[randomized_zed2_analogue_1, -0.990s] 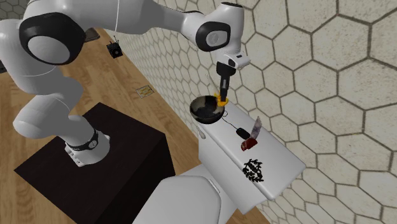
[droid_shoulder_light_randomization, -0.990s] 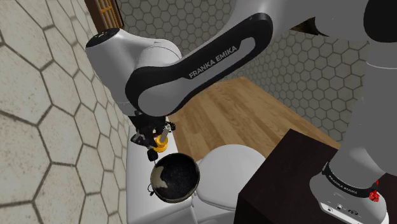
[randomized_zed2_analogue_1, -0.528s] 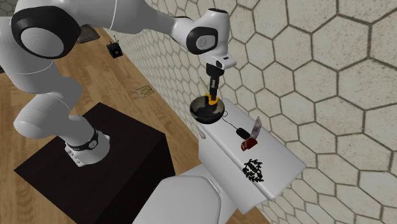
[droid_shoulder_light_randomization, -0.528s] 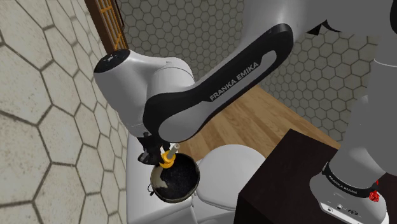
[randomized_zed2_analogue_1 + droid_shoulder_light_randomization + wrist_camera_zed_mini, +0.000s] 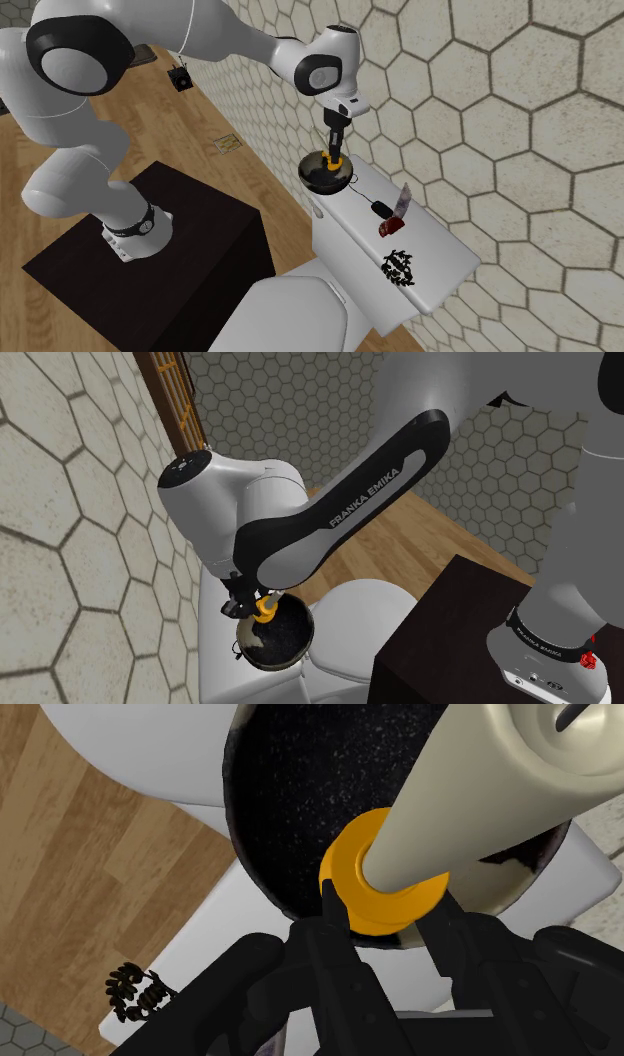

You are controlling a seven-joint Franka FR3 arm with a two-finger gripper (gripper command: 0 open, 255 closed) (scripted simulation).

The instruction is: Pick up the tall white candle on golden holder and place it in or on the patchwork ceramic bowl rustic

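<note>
The bowl (image 5: 278,639) is dark and speckled inside with a cream patch; it stands on the white toilet tank lid (image 5: 425,262). My gripper (image 5: 249,606) is shut on the candle, a cream stick (image 5: 470,799) on a golden holder (image 5: 372,892). In the wrist view the two black fingers (image 5: 327,916) clasp the golden holder from both sides, directly over the bowl's dark inside (image 5: 290,804). In the second exterior view the gripper (image 5: 333,148) points down, and the candle's holder (image 5: 331,159) sits low within the bowl's rim (image 5: 310,180). Whether the holder touches the bowl's bottom I cannot tell.
On the tank lid beyond the bowl lie a small black item (image 5: 378,208), a red object (image 5: 392,228) and a black ornament (image 5: 400,268). A hexagon-tiled wall (image 5: 70,552) stands close behind. The white toilet lid (image 5: 365,617) and the dark stand (image 5: 450,642) are nearby.
The gripper has carried the candle sideways over the bowl and lowered it, so the golden holder has gone from beside the rim to inside it. The grip stayed shut.
</note>
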